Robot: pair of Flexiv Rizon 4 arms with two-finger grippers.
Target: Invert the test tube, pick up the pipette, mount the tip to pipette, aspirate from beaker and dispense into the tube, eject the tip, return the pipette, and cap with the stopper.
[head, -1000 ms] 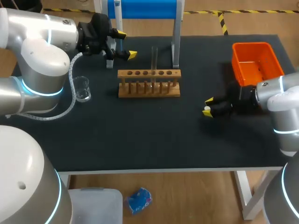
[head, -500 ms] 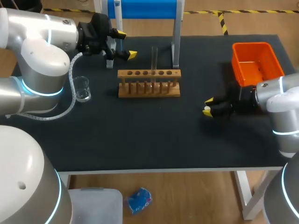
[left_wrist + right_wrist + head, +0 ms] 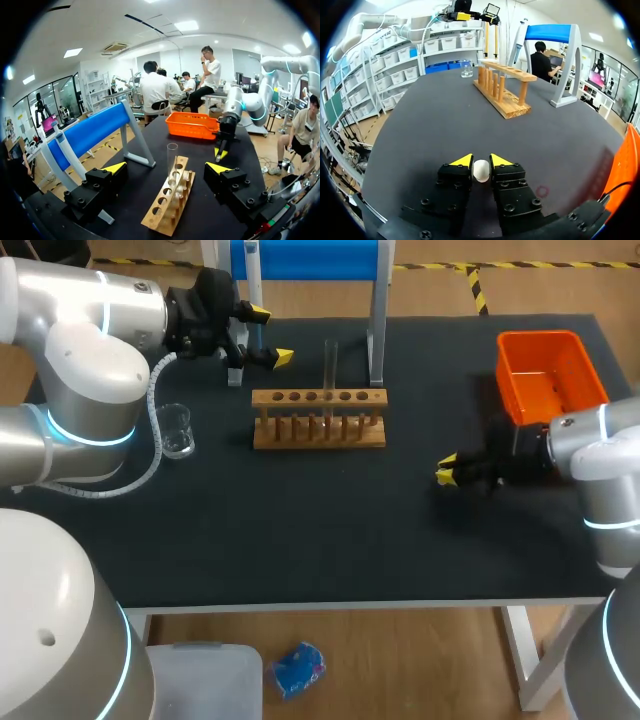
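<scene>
since a second ago the right gripper [image 3: 444,470] has pinched its fingers onto the white stopper [image 3: 481,170], well right of the rack [image 3: 318,430]. left gripper [image 3: 271,335] hangs with fingers spread apart behind the rack, where the tube [image 3: 330,358] stands upright.

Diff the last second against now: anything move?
The right gripper closed its fingers onto the stopper; a second ago its tips stood wider apart around it, in the same spot on the table. The left gripper stayed open and in place. The tube, rack and beaker did not move.
</scene>
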